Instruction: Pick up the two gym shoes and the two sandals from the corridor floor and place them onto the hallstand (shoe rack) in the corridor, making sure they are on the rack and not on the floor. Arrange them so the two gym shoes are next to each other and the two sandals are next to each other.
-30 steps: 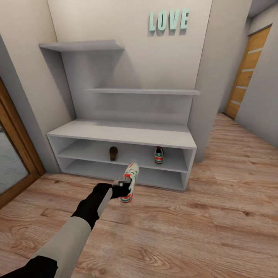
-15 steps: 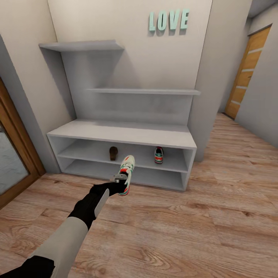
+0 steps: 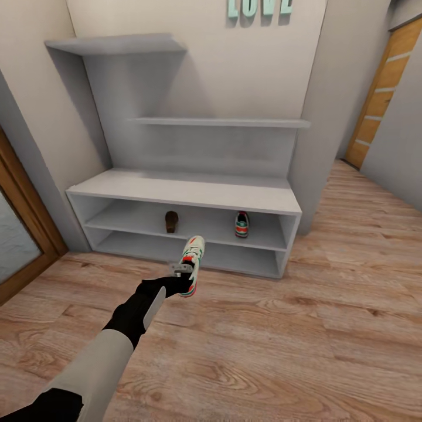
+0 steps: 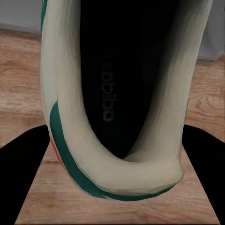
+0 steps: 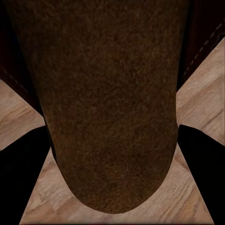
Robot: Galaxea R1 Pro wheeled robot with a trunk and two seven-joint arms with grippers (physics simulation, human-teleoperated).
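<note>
My left gripper [image 3: 181,276] is shut on a cream-white gym shoe [image 3: 193,257] with green stripes, held above the corridor floor [image 3: 281,340] just in front of the hallstand [image 3: 187,190]. In the left wrist view the shoe's opening [image 4: 112,93] sits between the dark fingers [image 4: 23,178]. The other gym shoe [image 3: 241,224] stands on the upper shoe shelf toward the right. One brown sandal [image 3: 171,221] is on the same shelf, left of middle. My right gripper [image 5: 112,154] is shut on the second sandal [image 5: 108,103], over the wood planks.
Two wall shelves [image 3: 217,122] hang above the bench top, under mint letters [image 3: 258,7]. A wooden door [image 3: 381,94] is at the far right; a wood-framed glass door [image 3: 23,234] flanks the rack on the left. The lower shoe shelf [image 3: 234,258] is bare.
The left gripper kept hold of the gym shoe in front of the rack. The camera then shifted, so the rack sits closer and the letters are cut off at the top.
</note>
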